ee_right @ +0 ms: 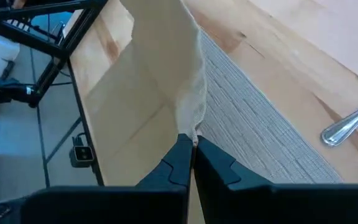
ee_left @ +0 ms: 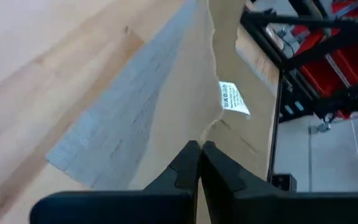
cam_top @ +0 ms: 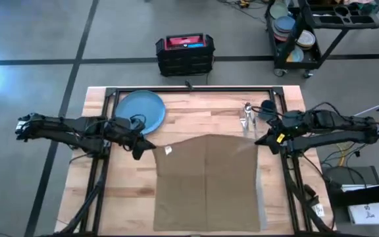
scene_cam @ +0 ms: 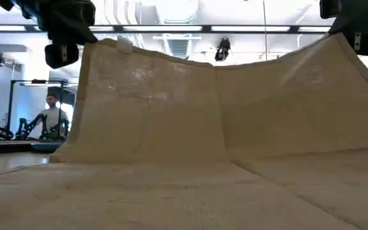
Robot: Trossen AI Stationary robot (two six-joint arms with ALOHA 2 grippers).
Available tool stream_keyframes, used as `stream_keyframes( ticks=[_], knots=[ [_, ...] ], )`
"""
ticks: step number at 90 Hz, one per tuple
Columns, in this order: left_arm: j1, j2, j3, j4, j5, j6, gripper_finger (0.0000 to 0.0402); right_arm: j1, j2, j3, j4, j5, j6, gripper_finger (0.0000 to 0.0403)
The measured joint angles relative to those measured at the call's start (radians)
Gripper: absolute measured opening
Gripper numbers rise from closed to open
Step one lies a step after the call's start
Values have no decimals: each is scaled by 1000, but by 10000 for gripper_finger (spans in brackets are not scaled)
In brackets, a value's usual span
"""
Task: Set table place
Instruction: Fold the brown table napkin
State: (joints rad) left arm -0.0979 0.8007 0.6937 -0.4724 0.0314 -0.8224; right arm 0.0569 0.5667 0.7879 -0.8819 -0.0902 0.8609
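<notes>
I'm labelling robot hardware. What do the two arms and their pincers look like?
Both arms are dark, jointed and slender, with black cables along them. The right arm carries a small yellow marking near its wrist. Each pincer, left pincer and right pincer, has two black tapered fingers.

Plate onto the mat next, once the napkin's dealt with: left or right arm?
Left, probably. The blue plate lies on the table beside the left gripper. The right gripper is across the napkin, nearer the cutlery. Both are shut on napkin corners.
</notes>
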Motion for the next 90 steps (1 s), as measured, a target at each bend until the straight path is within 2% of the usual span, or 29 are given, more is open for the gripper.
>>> stream_keyframes(
  ticks=[22,45,74,90],
  knots=[
    [-108,-6,0,5,-71,-68,0,185,27,-1,62,111,91,0],
    [-212,0,0,9,-124,-146,0,400,124,-2,80,210,205,0],
    [-342,38,0,27,-142,-258,0,674,198,-3,132,384,393,0],
    [-420,81,0,74,-155,-318,0,763,246,-3,162,442,472,0]
  ],
)
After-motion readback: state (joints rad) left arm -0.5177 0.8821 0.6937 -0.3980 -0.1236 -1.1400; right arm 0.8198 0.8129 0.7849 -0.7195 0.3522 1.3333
